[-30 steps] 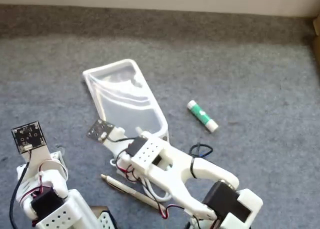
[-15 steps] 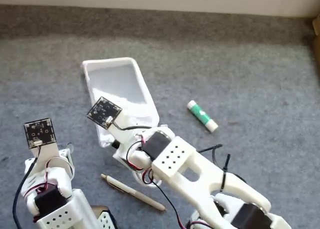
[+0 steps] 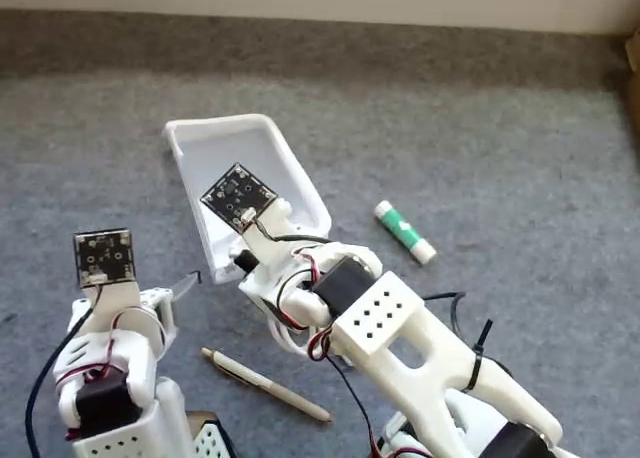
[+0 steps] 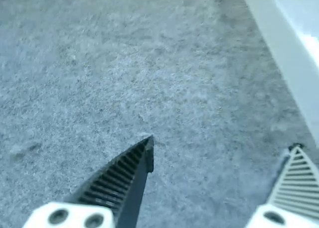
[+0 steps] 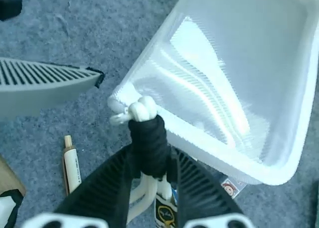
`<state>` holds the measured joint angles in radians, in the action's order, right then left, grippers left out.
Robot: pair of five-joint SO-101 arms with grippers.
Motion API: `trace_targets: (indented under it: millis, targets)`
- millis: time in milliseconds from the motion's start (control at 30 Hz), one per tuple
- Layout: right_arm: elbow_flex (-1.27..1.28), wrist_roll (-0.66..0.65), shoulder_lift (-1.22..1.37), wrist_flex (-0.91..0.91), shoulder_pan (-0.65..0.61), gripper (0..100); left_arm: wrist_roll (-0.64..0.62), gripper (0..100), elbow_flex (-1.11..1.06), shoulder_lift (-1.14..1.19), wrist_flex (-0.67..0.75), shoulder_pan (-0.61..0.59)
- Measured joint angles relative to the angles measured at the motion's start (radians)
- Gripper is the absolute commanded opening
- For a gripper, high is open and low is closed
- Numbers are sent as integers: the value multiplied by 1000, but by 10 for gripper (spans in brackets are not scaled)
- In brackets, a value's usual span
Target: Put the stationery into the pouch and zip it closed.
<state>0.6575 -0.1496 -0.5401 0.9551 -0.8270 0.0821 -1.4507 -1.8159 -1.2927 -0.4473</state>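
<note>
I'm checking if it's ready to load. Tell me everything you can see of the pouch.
The pouch is a translucent white rectangular bag with rounded corners, of ribbed, mesh-like plastic. It lies on the grey carpet, angled away from the arms, and looks lifted at the near end. There the right gripper is shut on a black pull with a knotted white cord, seemingly its zip pull. Nothing shows inside it.

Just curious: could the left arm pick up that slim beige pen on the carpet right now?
Probably yes: the slim beige pen lies uncovered near the open, empty left gripper.
</note>
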Motion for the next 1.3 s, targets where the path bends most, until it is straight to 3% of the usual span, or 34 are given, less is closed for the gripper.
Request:
trace_targets:
  millis: [300,867,1067,1300]
  targets:
    - [0,0,0,0,2,5,0,373,44,0,-21,227]
    - [5,0,0,0,2,5,0,372,44,0,-31,244]
    - [6,0,0,0,2,5,0,370,-44,5,94,244]
    - [11,0,0,0,2,5,0,264,-48,3,120,210]
